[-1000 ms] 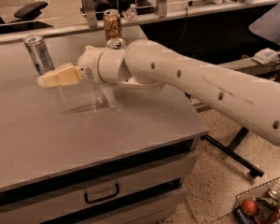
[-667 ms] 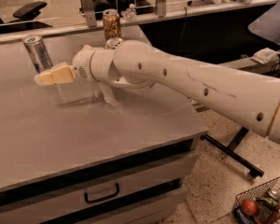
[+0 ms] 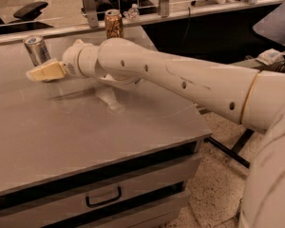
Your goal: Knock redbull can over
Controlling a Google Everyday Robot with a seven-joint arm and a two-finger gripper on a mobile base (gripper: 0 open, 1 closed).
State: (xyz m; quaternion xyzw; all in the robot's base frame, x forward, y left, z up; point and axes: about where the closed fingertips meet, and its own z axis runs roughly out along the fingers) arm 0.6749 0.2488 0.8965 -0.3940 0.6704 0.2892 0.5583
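The redbull can (image 3: 36,50), slim, silver and blue, stands at the far left of the grey table (image 3: 85,137). My gripper (image 3: 43,72), with cream fingers, reaches in from the right on the long white arm (image 3: 180,80). It is low over the table, right in front of the can's base, and its tip overlaps the can's bottom edge. The fingers are wide open and hold nothing. I cannot tell if they touch the can.
An orange-brown patterned can (image 3: 114,23) stands at the table's far edge, behind the arm. A small clear bottle (image 3: 133,12) sits on the ledge beyond it. A drawer with a handle (image 3: 102,197) is under the tabletop. The table's right edge drops to a speckled floor.
The arm has swung left and a little farther back, bringing the gripper tip from beside the can to its base. The can is still standing.
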